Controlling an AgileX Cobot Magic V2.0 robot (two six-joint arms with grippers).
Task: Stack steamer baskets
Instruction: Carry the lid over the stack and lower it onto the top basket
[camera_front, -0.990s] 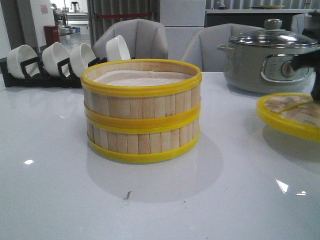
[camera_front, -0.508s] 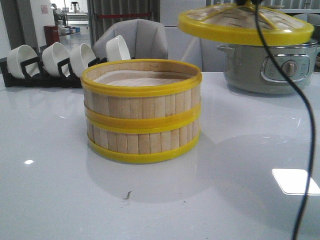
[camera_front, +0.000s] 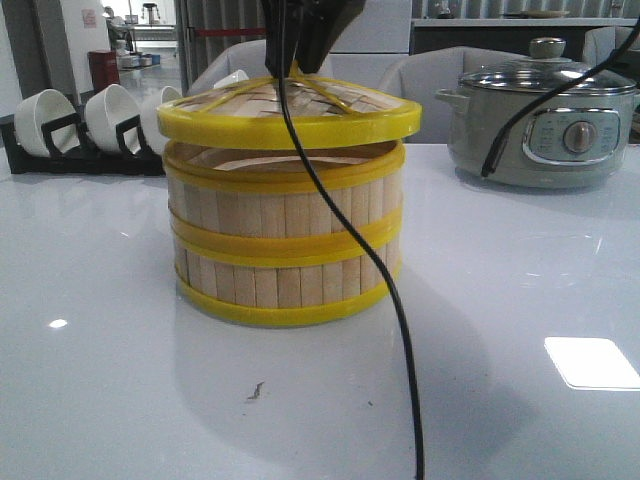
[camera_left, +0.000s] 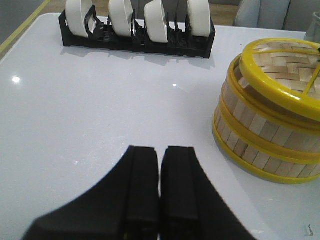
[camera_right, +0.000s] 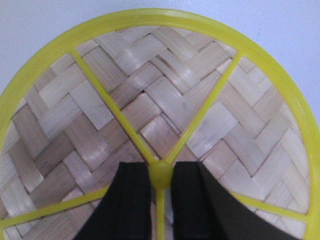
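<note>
L hand – fingers pressed together, low | R hand – clamped on lid knob

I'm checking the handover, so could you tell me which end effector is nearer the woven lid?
The right end effector: it is clamped on the knob of the woven lid above the steamer baskets. The left end effector sits shut, apart over bare table.

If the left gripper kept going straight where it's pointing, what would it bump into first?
Probably the bare table first; beyond that stands the black bowl rack. The left gripper points left of the steamer baskets.
</note>
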